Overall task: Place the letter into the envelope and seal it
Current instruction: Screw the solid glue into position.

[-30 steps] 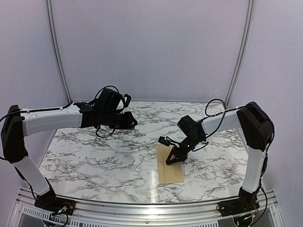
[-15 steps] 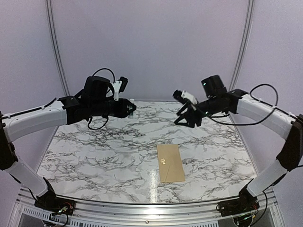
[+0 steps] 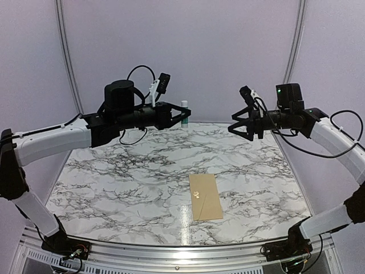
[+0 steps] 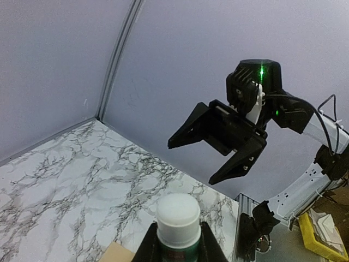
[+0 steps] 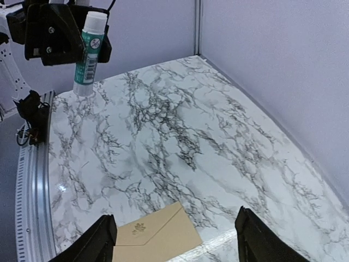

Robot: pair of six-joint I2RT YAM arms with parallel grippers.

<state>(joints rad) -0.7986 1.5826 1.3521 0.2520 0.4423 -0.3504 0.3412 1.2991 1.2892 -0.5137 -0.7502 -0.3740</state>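
Observation:
The tan envelope (image 3: 205, 196) lies flat on the marble table, flap folded down, a small leaf mark on it; it also shows in the right wrist view (image 5: 158, 236). The letter is hidden from every view. My left gripper (image 3: 180, 115) hangs high over the back of the table, shut on an upright green glue stick (image 3: 184, 112) with a white cap (image 4: 177, 214). My right gripper (image 3: 235, 124) is raised at the back right, open and holding nothing, facing the left one. From the left wrist I see those open fingers (image 4: 229, 166) ahead.
The marble table (image 3: 114, 188) ends at a metal rail (image 3: 182, 251) on the near side. Lilac booth walls close the back and sides. A yellow bin (image 4: 323, 234) sits off the table's edge.
My right gripper let go at the envelope, lifted up and back to the right, and opened wide. The left arm rose and swung toward the centre with the glue stick.

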